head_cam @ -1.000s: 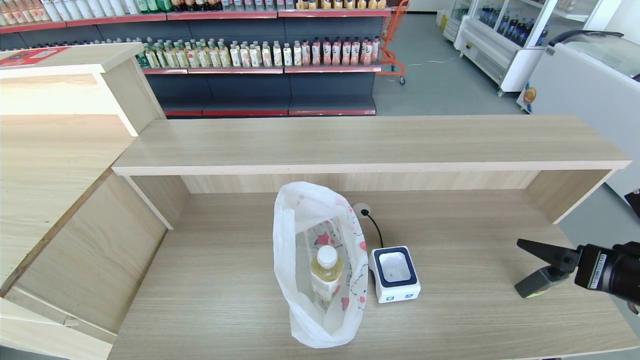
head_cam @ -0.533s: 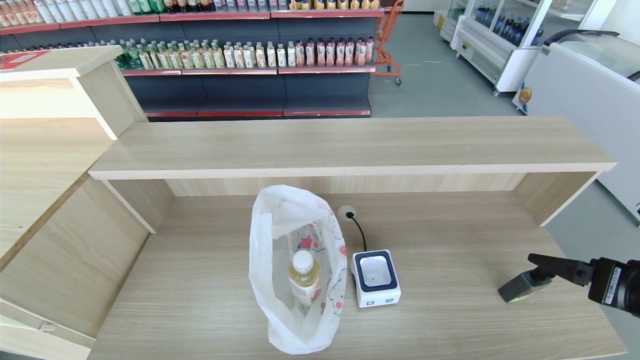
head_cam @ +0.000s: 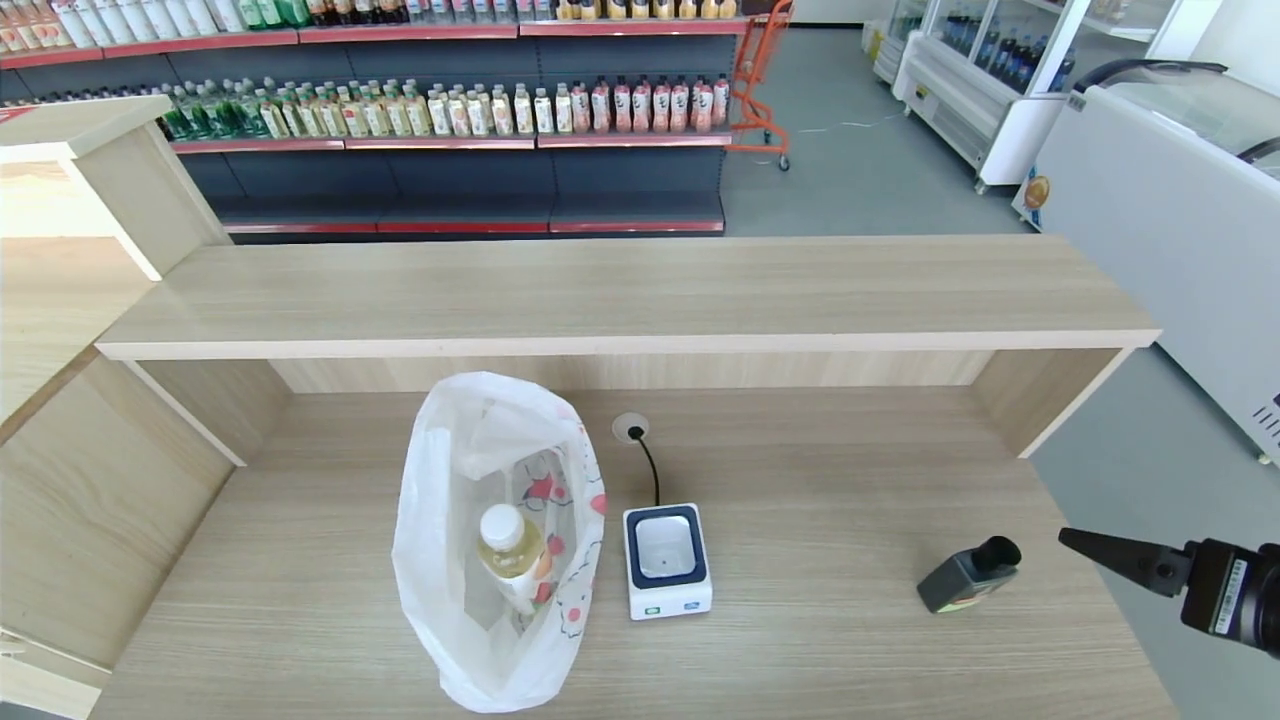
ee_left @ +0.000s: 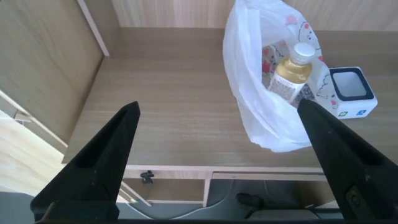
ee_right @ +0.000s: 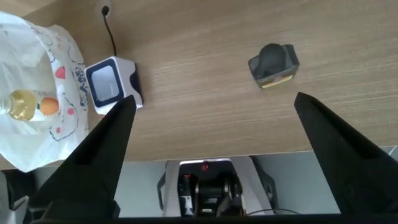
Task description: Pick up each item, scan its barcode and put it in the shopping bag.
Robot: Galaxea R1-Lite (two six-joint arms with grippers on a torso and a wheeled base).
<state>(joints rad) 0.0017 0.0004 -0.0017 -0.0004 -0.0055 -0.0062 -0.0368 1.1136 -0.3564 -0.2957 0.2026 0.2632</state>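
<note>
- Shopping bag: white plastic with a cartoon print, standing open on the bench, left of centre.
- Bottle: white cap, yellowish drink, upright inside the bag; we see its label through the bag's open mouth.
- Scanner: white box with a dark-framed window, just right of the bag; its cable runs to a hole farther back.
- Small dark item: black round cap, lying on the bench well right of the scanner; we cannot make out what it is.
- Right pincer: spread wide, holding nothing, right of the dark item and apart from it.
- Left pincer: spread wide, empty, at the bench's near edge, left of the bag.
</note>
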